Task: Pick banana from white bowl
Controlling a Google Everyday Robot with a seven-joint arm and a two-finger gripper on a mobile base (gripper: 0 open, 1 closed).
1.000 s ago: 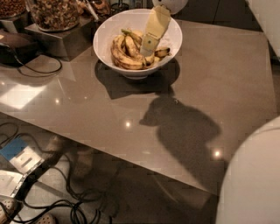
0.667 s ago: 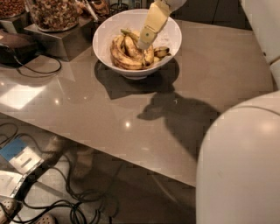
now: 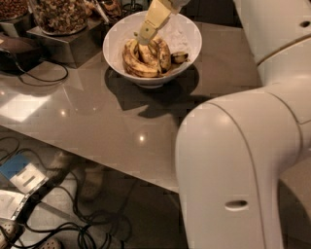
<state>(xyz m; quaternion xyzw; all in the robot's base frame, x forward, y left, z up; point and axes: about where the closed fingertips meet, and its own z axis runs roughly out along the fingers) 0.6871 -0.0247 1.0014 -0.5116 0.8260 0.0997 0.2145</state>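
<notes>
The white bowl (image 3: 189, 36) stands on the grey table near its far edge. Inside lies a bunch of yellow bananas with black-brown blotches; the banana (image 3: 133, 64) curves along the bowl's front left, and a dark stem end (image 3: 179, 57) pokes out at the right. My gripper (image 3: 144, 39) comes down from above towards the bowl, its cream-coloured finger tip hovering above the bunch. The white arm fills the right foreground.
Glass jars of nuts (image 3: 60, 14) stand on a metal box (image 3: 68, 44) at the far left, next to a dark object with a cable (image 3: 19, 48). Cables and a blue-and-white item (image 3: 22, 175) lie on the floor below the table's front edge.
My gripper has moved left. The arm's elbow has swung further into the foreground.
</notes>
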